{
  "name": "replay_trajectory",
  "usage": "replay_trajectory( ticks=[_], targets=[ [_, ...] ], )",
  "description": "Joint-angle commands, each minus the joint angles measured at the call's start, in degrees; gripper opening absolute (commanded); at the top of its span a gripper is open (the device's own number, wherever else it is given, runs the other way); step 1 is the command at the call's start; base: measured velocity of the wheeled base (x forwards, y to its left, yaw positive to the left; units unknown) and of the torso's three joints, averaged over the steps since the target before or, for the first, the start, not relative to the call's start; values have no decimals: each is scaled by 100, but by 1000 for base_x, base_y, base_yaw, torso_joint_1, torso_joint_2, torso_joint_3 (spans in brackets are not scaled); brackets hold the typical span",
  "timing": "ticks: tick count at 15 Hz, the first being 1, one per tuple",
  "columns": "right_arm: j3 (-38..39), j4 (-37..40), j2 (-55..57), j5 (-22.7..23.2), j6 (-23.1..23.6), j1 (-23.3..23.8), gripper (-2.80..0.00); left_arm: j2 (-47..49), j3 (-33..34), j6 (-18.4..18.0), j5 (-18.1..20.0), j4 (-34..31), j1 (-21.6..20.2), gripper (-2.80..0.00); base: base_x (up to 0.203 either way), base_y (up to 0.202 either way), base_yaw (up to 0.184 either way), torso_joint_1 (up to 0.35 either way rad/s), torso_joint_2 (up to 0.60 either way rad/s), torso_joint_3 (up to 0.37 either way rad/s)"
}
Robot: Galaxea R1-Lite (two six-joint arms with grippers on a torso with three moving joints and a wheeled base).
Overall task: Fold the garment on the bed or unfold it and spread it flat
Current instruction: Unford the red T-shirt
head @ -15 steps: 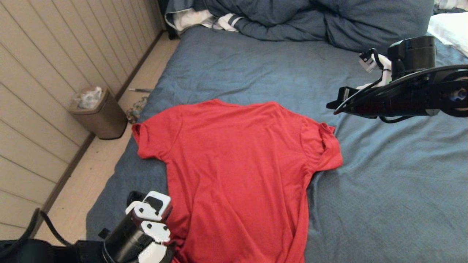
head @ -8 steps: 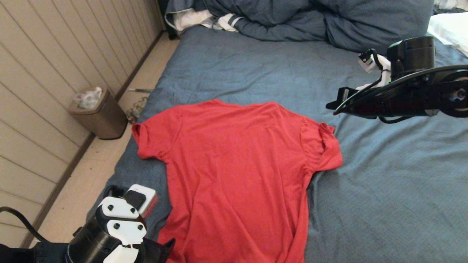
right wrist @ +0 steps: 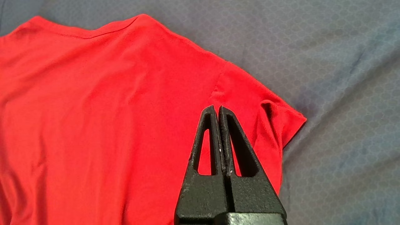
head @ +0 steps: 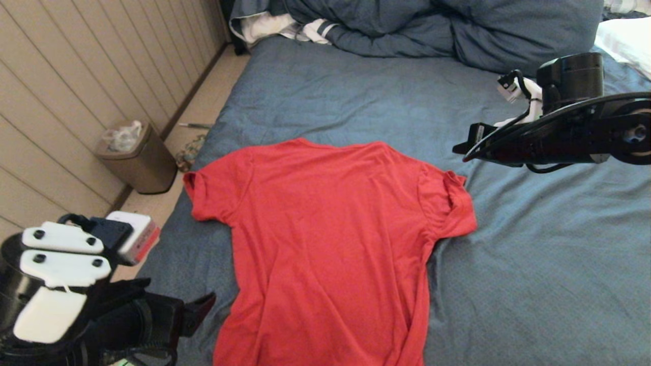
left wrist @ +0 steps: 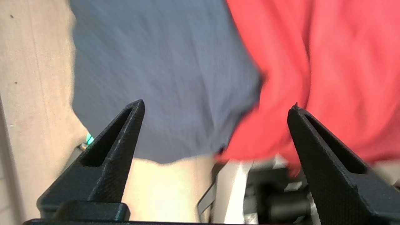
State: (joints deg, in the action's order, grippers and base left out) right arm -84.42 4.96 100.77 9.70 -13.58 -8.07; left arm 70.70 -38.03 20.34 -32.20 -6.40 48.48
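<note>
The garment point(head: 330, 239), a plain red T-shirt, lies spread flat on the bed point(head: 534, 254), collar toward the far side, both short sleeves out. My left gripper point(left wrist: 217, 106) is open with nothing between its fingers. It hovers at the bed's near left corner, just left of the garment's point(left wrist: 328, 62) lower hem and apart from it; one dark fingertip point(head: 205, 302) shows in the head view. My right gripper point(right wrist: 217, 107) is shut and empty. It hangs in the air point(head: 460, 150) right of the shirt's right sleeve point(head: 455, 203).
A bunched dark-blue duvet point(head: 432, 25) and a white striped cloth point(head: 285, 28) lie at the bed's far end. Left of the bed is a strip of pale floor point(head: 152, 218) with a brown bin point(head: 137, 157) against the panelled wall point(head: 61, 101).
My left gripper has opened wider and drawn back to the left, off the shirt's lower left hem, which now lies uncovered on the sheet. The right arm has barely moved.
</note>
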Motion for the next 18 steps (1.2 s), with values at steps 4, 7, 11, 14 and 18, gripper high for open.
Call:
replay_trajectory(
  ticks=[4, 7, 11, 14, 18],
  targets=[
    [134, 56, -46, 64, -21, -133, -280, 370, -634, 40, 315, 46, -467, -280, 0, 0, 0, 0, 0, 0],
    [497, 162, -159, 124, -109, -354, -280, 804, -921, 52, 794, 202, -669, -280, 0, 0, 0, 0, 0, 0],
    [333, 1408, -233, 128, -285, -986, -280, 1372, -977, 49, 1100, 673, -680, -280, 0, 0, 0, 0, 0, 0],
    [315, 2295, -263, 104, -492, -1768, -280, 1403, -985, 78, 1626, 684, -715, -280, 0, 0, 0, 0, 0, 0],
    [438, 2895, -306, 39, -646, -2331, 0, 1392, -1047, 347, 2324, 691, -1131, -280, 0, 0, 0, 0, 0, 0]
  ],
)
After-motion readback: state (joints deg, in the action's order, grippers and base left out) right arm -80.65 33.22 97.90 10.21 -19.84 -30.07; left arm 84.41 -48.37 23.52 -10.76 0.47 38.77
